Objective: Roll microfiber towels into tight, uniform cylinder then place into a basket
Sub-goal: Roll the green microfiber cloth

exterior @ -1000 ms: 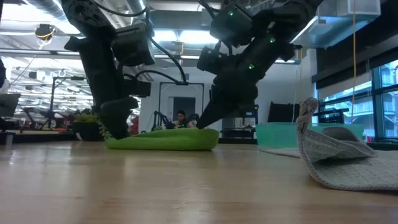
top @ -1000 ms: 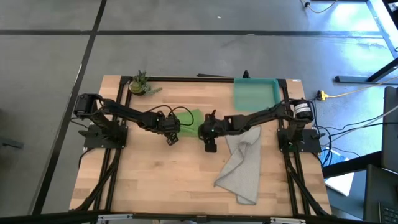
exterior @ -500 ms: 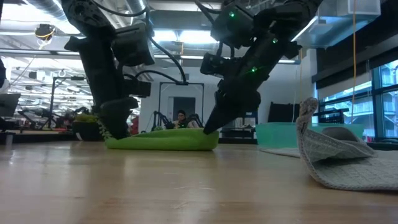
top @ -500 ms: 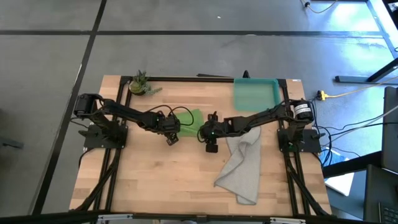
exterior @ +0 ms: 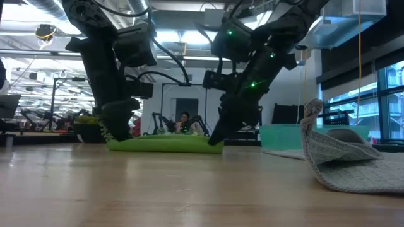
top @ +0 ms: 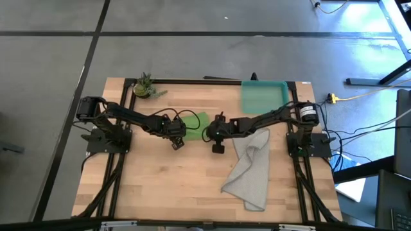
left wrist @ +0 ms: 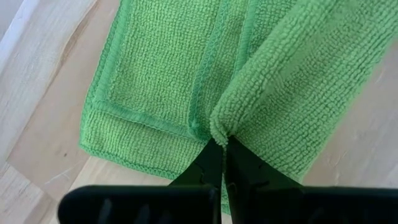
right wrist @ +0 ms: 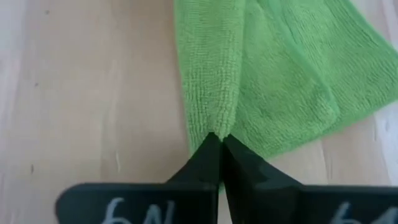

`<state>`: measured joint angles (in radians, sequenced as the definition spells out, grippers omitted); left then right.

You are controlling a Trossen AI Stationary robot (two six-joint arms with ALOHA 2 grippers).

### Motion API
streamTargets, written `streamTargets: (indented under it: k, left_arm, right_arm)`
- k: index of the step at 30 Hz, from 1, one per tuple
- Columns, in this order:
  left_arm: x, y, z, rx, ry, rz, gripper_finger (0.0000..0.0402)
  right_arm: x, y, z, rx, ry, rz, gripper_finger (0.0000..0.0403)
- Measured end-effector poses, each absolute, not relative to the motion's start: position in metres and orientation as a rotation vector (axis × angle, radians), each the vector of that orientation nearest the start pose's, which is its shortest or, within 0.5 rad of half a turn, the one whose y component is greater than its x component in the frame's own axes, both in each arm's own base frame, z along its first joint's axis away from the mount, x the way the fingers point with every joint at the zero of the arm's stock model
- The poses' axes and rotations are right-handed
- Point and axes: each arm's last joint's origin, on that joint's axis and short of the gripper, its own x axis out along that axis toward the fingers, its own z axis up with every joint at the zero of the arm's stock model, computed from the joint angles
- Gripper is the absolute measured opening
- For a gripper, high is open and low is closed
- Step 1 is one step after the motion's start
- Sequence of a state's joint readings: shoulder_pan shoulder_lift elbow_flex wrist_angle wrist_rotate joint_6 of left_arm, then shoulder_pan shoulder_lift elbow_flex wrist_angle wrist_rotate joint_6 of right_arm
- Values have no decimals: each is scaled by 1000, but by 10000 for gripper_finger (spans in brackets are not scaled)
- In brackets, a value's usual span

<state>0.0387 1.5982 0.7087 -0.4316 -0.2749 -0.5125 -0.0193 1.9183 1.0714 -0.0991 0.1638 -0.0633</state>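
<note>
**Both jaws pinch lime towel at mid-tabletop**

Now my left jaws [left wrist: 219,146] and right jaws [right wrist: 216,142] are each clamped on an edge of the bright lime-green microfiber towel [top: 196,122], lying on the pale wooden tabletop [top: 167,179]. Beside it the crumpled light-grey microfiber towel [top: 252,168] sprawls; the shallow teal plastic basket [top: 263,96] sits at the far corner.

Green towel [top: 196,122]: bright lime microfiber, folded and lying flat near the bench's centre, slightly toward 12 o'clock.
Grey towel [top: 252,168]: larger, light grey, rumpled and unrolled, toward 4 o'clock.
Basket [top: 264,96]: shallow teal tray, at the 1 o'clock corner.
</note>
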Motion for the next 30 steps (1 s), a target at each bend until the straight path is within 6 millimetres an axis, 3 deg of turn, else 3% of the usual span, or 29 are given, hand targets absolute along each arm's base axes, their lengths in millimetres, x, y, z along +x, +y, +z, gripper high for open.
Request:
streamTargets:
  k: [6, 13, 22, 30]
  left_arm:
    - [251, 17, 122, -273, 1210, 590, 1]
    - [251, 11, 122, -226, 1215, 569, 1]
    - [253, 4, 122, -197, 1209, 510, 0]
    - [254, 0, 123, -183, 1197, 497, 0]
  right_arm:
    - [378, -14, 142, -178, 889, -121, 6]
    - [388, -34, 157, -164, 839, -150, 4]
    - [392, -67, 140, -98, 816, -118, 2]
    - [389, -82, 124, -73, 879, -144, 2]
